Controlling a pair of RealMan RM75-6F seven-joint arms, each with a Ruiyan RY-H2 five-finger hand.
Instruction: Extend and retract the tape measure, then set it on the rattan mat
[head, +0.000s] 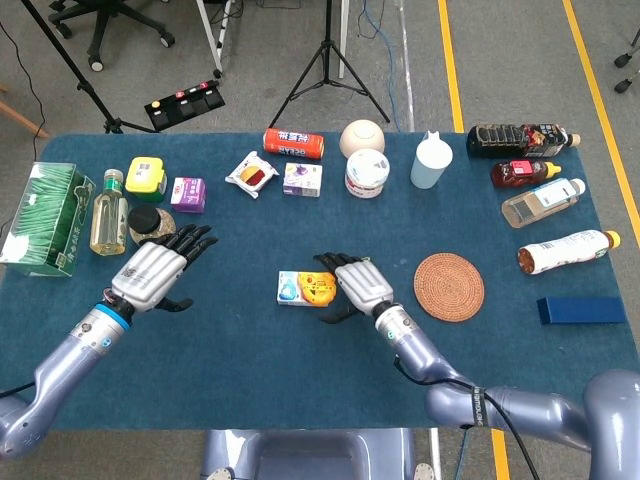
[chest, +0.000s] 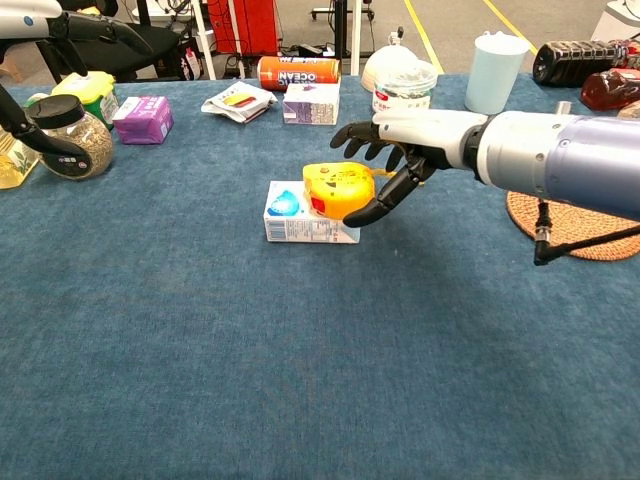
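Yellow tape measure (chest: 338, 190) on carton, right hand (chest: 395, 140) fingers spread beside it, left hand (head: 155, 270) open.

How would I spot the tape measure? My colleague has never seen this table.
Look near the middle of the blue table, left of the round rattan mat. A small white carton lies there, and the tape measure sits on it. It is the only rounded yellow case there, with the right hand reaching over it.
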